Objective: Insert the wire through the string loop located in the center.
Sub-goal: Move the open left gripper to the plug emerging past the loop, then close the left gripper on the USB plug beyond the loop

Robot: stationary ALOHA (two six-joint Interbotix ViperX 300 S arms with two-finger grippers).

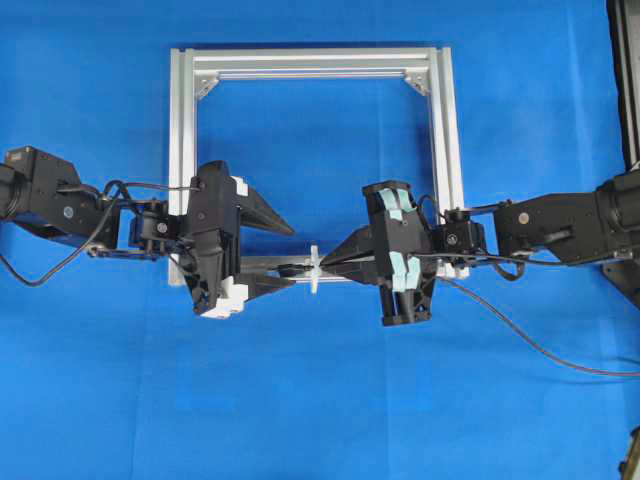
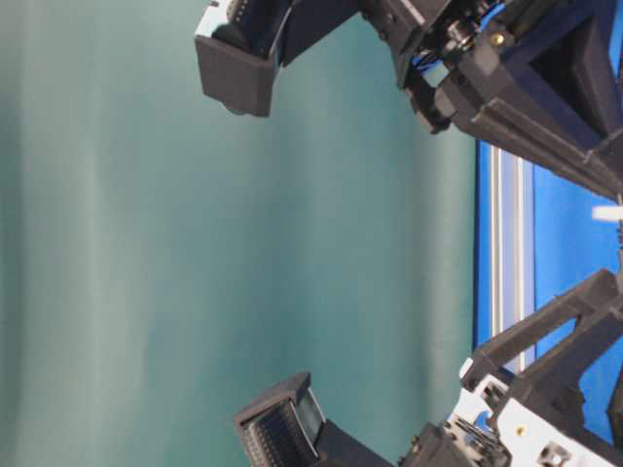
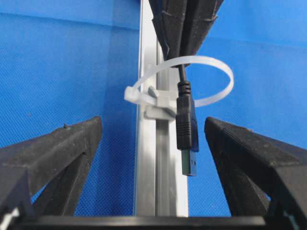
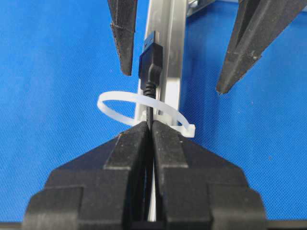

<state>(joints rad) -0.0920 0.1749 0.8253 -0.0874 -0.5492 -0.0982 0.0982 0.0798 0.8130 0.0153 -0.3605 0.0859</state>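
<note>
right pincer: the right gripper (image 4: 151, 125) is clenched on the wire (image 4: 149, 103) just behind the plug (image 4: 152, 52), tips pressed right up against the string loop (image 4: 144, 111)

wire: the plug is already poked through the loop and sticks out on the far side from the right pincer, over the frame bar (image 4: 170, 43)

left pincer: the left gripper (image 3: 153, 143) is spread wide, one finger on each side of the plug (image 3: 187, 127), touching nothing

slip risk: I reckon that if the right one lets go before the left one bites, the cable's own pull drags the plug back out of the loop

miss risk: the plug hangs off-centre, nearer one left finger, so closing could knock it sideways instead of pinching it

loop risk: the loop (image 3: 192, 79) looks flimsy, and shoving the right tips further in could flatten or twist it
</note>
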